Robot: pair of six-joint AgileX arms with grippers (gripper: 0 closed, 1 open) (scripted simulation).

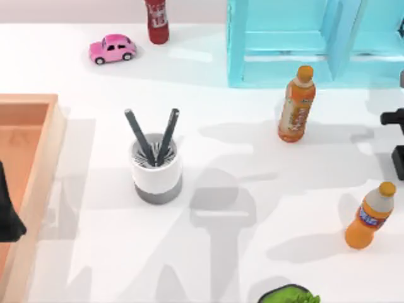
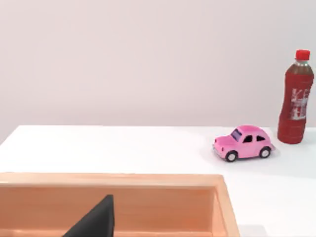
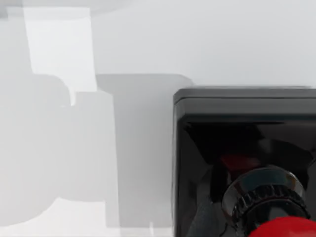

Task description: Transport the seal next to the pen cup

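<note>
A: Closest to the lens in the right wrist view sits the seal: a black block base, a ribbed metal collar, a glossy red knob at the edge.

B: Is the right gripper pinching it?

A: I cannot tell; from above, dark parts of that arm sit at the table's right edge, its fingers unseen. The left gripper is parked over the wooden tray, fingers likewise unclear.

B: And the pen cup?

A: White cylinder, grey bottom band, slotted top, two dark pens, left of centre, well apart from the seal. I judge the carry has barely begun; nearly the whole crossing remains.

B: Obstacles?

A: Two orange bottles stand near the right side.
</note>
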